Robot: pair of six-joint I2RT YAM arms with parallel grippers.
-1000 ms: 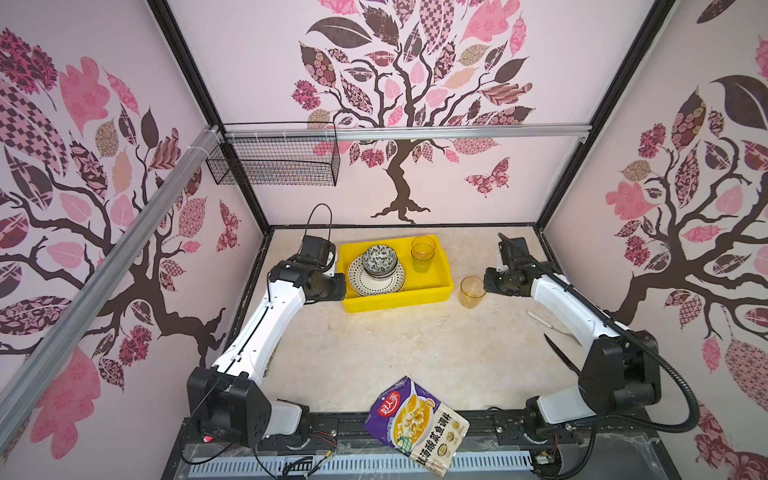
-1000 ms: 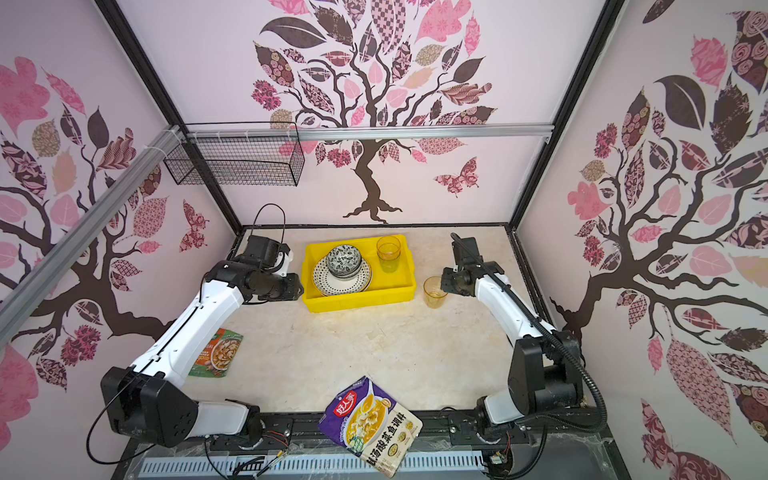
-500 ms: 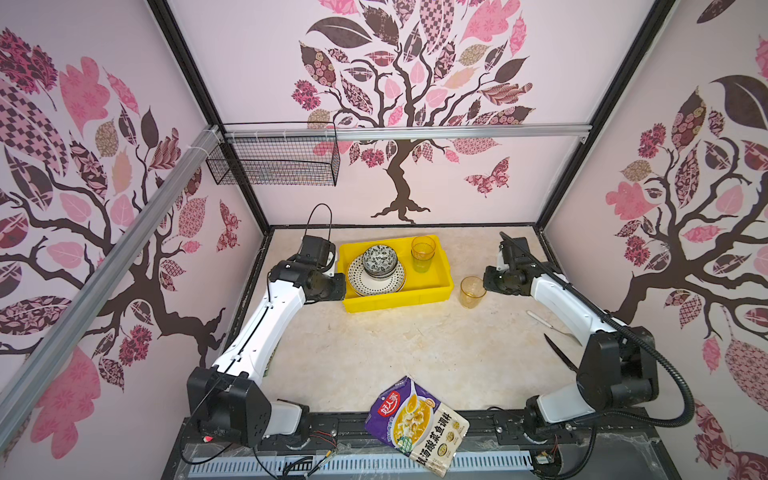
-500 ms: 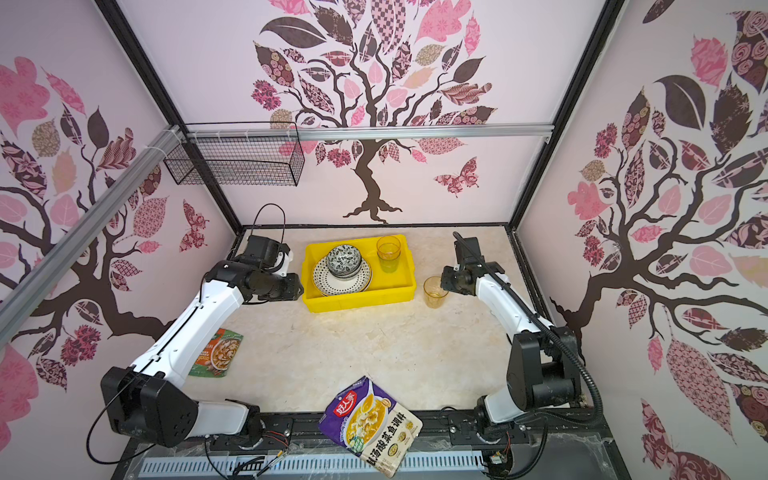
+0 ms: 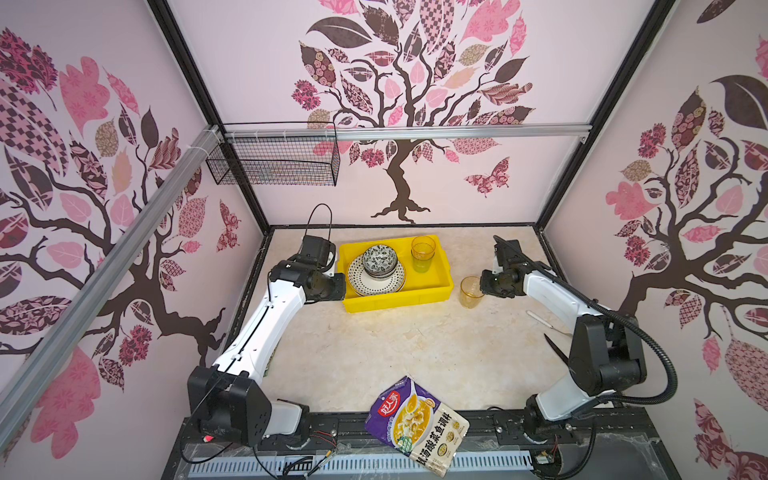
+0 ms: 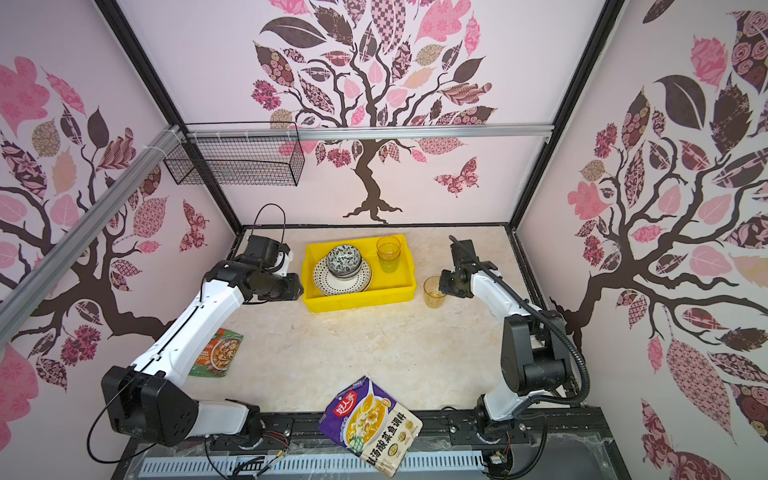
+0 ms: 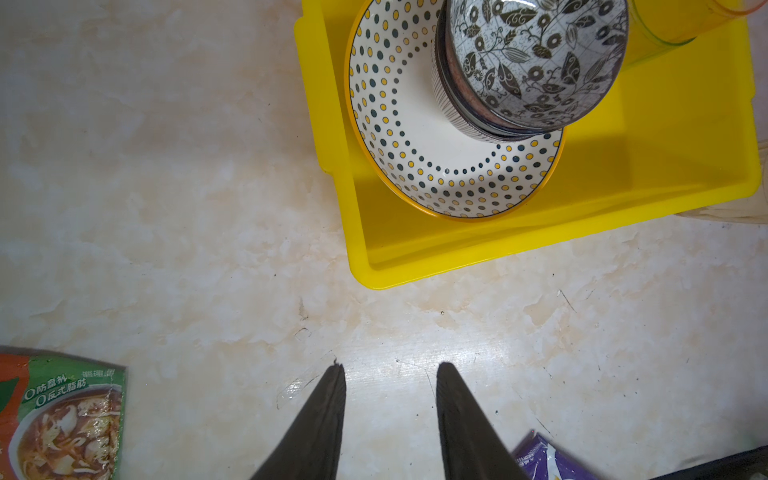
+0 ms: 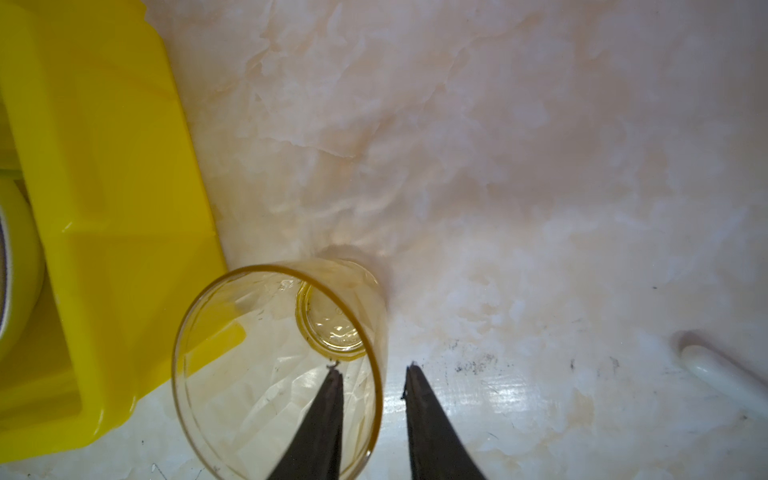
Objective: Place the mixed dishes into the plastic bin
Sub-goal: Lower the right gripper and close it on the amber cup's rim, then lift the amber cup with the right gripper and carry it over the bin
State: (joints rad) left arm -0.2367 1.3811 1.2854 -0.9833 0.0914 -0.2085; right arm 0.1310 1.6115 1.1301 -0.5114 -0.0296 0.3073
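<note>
The yellow plastic bin (image 5: 395,301) (image 6: 357,301) (image 7: 457,253) holds a dotted, yellow-rimmed plate (image 5: 361,286) (image 7: 415,158). Stacked patterned bowls (image 5: 379,258) (image 7: 536,62) sit on that plate, and an amber tumbler (image 5: 422,253) (image 6: 388,253) stands beside it. A second amber tumbler (image 5: 471,291) (image 6: 434,292) (image 8: 278,365) stands upright on the table just right of the bin. My right gripper (image 8: 374,368) (image 5: 482,286) is open. It straddles this tumbler's wall, with one finger inside and one outside. My left gripper (image 7: 390,365) (image 5: 332,289) hovers open and empty beside the bin's left end.
A purple food pouch (image 5: 417,424) (image 6: 370,424) lies at the table's front edge. A green-orange packet (image 6: 218,353) (image 7: 62,415) lies at the left under my left arm. A white utensil (image 5: 544,322) (image 8: 723,374) rests at the right. A wire basket (image 5: 274,162) hangs on the back wall.
My right gripper has edged slightly closer onto the tumbler beside the bin. The left arm and the dishes in the bin have not moved.
</note>
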